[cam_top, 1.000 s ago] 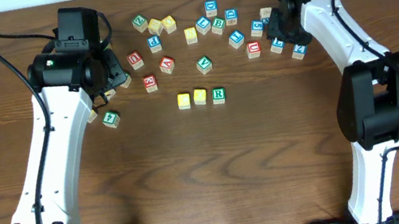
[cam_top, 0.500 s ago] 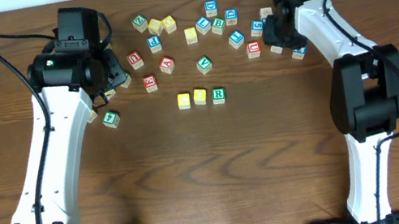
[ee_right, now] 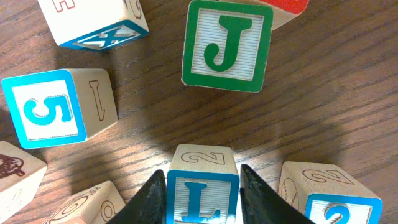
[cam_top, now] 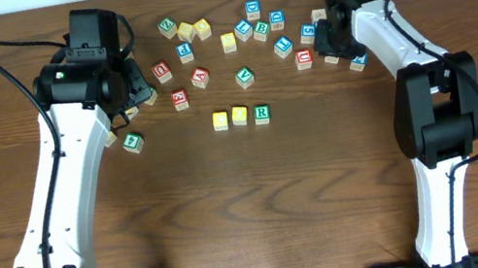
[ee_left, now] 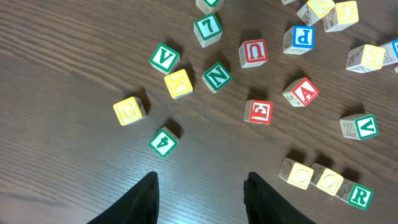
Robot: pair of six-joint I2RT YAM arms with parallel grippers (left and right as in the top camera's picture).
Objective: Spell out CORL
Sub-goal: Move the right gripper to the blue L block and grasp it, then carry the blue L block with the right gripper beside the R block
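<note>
Three cubes stand in a row mid-table: yellow C [ee_left: 299, 175], yellow O [ee_left: 328, 180] and green R [ee_left: 359, 196]. From above the same row reads yellow cube [cam_top: 221, 119], yellow cube [cam_top: 240, 114], R cube [cam_top: 261, 113]. The blue L cube [ee_right: 202, 193] rests on the table among the back-right scatter. My right gripper [ee_right: 202, 173] is closing on the L cube, one black finger at each side. In the overhead view that gripper [cam_top: 330, 44] hides the L cube. My left gripper [ee_left: 202, 186] hangs open over bare wood, holding nothing, left of the row.
Close around the L cube are a green J cube [ee_right: 227, 45], a blue 5 cube [ee_right: 46, 109] and a blue 2 cube [ee_right: 333, 199]. Several more letter cubes lie along the table's back [cam_top: 240, 30]. A green 4 cube [ee_left: 164, 141] lies near my left gripper.
My right gripper has shifted slightly left over the back-right cubes and its fingers have closed in on the L cube. The left arm has not moved.
</note>
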